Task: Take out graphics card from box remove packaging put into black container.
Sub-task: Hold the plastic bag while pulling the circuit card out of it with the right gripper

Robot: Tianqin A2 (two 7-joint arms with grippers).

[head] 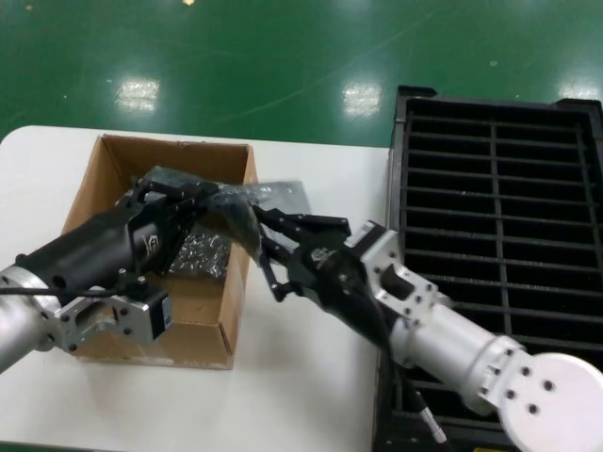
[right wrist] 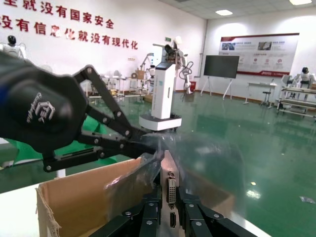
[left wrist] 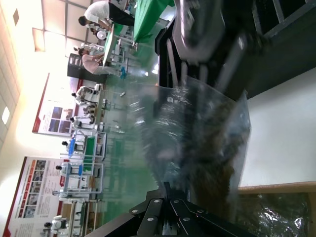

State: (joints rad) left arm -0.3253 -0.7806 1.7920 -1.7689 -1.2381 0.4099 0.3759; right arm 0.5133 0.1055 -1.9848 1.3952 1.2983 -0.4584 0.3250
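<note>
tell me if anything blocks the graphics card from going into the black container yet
Yes: the antistatic bag still sheathes the graphics card, held between the left gripper and right gripper over the cardboard box edge. The black container slots look open.

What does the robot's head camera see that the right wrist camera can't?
Only the head view shows the black container with its slots and the whole box from above. Only the right wrist view shows the graphics card, its bracket held between the right gripper's fingers, plus the hall with a white machine. Both show the left gripper pinching the packaging over the box edge.
</note>
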